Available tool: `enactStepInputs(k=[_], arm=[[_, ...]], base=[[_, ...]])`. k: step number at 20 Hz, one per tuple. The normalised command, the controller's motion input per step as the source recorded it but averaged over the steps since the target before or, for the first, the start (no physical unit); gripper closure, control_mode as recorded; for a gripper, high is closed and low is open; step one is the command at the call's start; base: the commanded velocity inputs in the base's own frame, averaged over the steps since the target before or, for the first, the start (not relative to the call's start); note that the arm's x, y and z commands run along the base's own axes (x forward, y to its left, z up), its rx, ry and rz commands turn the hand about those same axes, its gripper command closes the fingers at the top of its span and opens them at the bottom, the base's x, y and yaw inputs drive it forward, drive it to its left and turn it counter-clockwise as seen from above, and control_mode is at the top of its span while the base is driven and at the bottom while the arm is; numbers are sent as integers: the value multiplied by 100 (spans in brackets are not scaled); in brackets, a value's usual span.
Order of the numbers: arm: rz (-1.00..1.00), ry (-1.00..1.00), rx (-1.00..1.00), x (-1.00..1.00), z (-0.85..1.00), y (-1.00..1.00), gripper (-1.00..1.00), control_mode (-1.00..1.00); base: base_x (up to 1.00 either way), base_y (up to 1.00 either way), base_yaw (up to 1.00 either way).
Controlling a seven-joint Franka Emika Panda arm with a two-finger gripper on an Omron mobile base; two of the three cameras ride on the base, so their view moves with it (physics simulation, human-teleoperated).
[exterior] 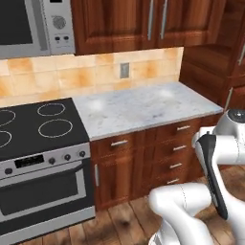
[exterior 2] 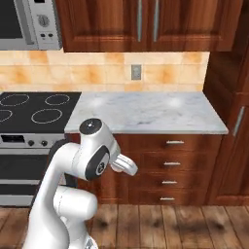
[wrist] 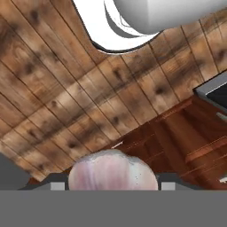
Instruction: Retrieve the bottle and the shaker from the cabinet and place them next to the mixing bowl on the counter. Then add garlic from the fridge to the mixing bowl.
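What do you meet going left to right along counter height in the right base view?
Stove cooktop → marble counter → tall wooden cabinet side. Above the counter, a wall outlet sits on the tiled backsplash.

Pinkish-white bulb [wrist: 112, 170], perhaps garlic, between fingers.

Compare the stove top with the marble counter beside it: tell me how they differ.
The stove top is black and marked with white burner rings; the counter is white marble with grey veins. Below the stove top sits a steel control panel with knobs and an oven door; below the counter are reddish-brown drawers with silver bar handles. They share one level, side by side, against the same tan tiled wall.
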Motion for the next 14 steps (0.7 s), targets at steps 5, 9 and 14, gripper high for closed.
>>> enactStepInputs(k=[5,9,14], arm=[[0,0,0,0,0,0,100,100],[0,0,0,0,0,0,100,100],[0,0,0,0,0,0,100,100]], base=[[-100,81,57],[-82,95,43],[-4,100,18]])
